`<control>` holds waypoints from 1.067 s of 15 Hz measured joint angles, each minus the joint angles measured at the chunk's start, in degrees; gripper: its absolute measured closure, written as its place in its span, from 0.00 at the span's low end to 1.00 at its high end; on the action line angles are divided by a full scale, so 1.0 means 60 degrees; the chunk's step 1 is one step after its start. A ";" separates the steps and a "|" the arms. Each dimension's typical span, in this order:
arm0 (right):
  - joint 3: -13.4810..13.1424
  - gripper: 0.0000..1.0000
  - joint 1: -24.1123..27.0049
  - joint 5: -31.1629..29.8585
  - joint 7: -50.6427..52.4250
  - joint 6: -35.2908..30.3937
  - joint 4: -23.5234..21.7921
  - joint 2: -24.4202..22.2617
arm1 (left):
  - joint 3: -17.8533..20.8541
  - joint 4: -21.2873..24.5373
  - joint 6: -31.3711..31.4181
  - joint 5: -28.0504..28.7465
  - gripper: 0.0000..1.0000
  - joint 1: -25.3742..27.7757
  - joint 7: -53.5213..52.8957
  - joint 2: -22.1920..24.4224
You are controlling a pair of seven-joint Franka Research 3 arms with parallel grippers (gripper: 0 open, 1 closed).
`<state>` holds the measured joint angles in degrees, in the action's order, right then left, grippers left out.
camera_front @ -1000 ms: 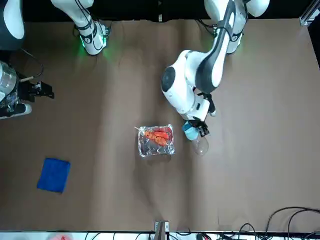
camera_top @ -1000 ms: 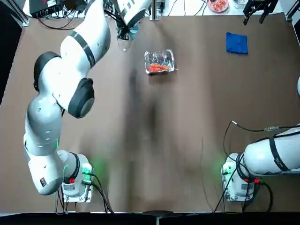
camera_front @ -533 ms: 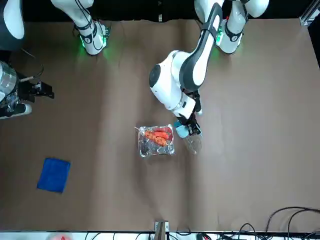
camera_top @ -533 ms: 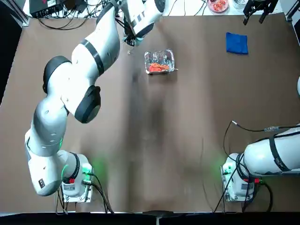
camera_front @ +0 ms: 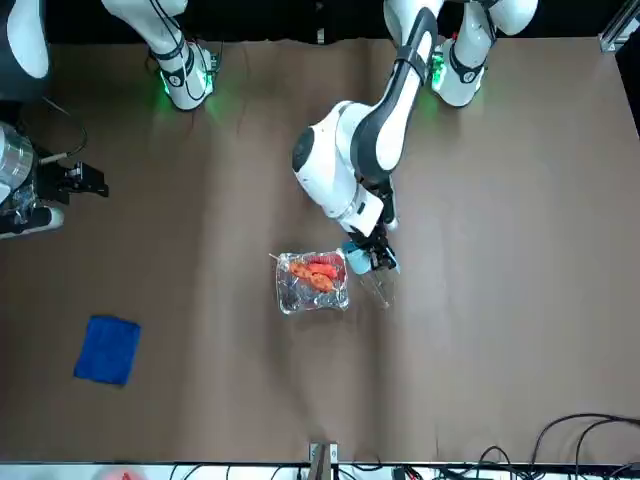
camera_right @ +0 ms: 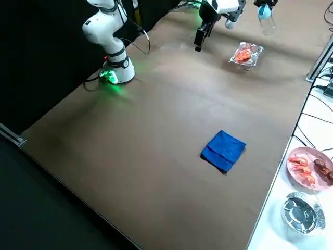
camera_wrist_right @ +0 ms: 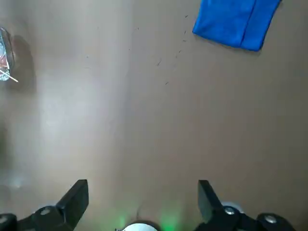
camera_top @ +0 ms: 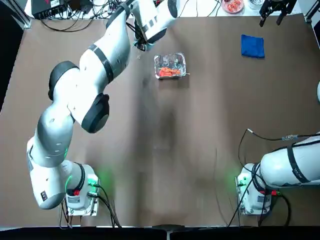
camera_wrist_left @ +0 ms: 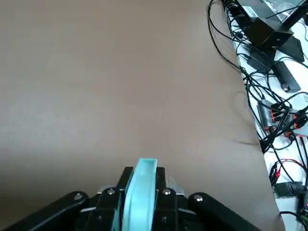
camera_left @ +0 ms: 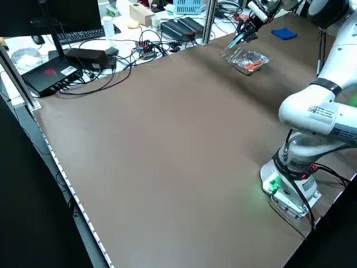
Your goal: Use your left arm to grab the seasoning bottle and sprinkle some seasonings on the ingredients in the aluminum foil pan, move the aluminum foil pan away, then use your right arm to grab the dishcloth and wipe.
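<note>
The left gripper (camera_wrist_left: 144, 185) has its fingers closed around the blue cap of the seasoning bottle (camera_front: 379, 286), and the bottle is tilted. The foil pan (camera_top: 170, 66) lies just beside it, toward the robot's right, so the cap must probably come over the food (camera_front: 314, 274) from that side. The right gripper (camera_wrist_right: 143, 207), fingers apart and holding nothing, is farther from the pan. The blue cloth (camera_top: 252, 46) lies well apart, on the robot's right.

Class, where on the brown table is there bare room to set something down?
Bare: between the foil pan and blue cloth, and between both arm bases. Crowded: the pan's left, where the left pincer holds the bottle.
</note>
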<state>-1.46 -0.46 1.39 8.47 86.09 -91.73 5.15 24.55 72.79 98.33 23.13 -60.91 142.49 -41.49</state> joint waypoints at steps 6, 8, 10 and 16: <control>0.0000 0.00 0.0000 0.0000 0.0000 0.0000 0.0000 0.0000 | 0.0001 -0.0013 0.0081 0.0447 0.77 -0.0275 -0.0076 -0.0314; 0.0000 0.00 0.0000 0.0000 0.0000 0.0000 0.0000 0.0000 | 0.0001 -0.0021 0.0235 0.0600 0.77 -0.0321 -0.0107 -0.0405; 0.0000 0.00 0.0000 0.0000 0.0000 0.0000 0.0000 0.0000 | 0.0001 -0.0033 0.0308 0.0727 0.77 -0.0336 -0.0142 -0.0425; 0.0000 0.00 0.0000 0.0000 0.0000 0.0000 0.0000 0.0000 | 0.0010 -0.0068 0.0550 0.0759 0.77 -0.0336 -0.0248 -0.0509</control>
<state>-1.46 -0.46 1.39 8.47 86.09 -91.73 5.15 24.61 72.38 101.63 27.68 -62.92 141.00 -44.54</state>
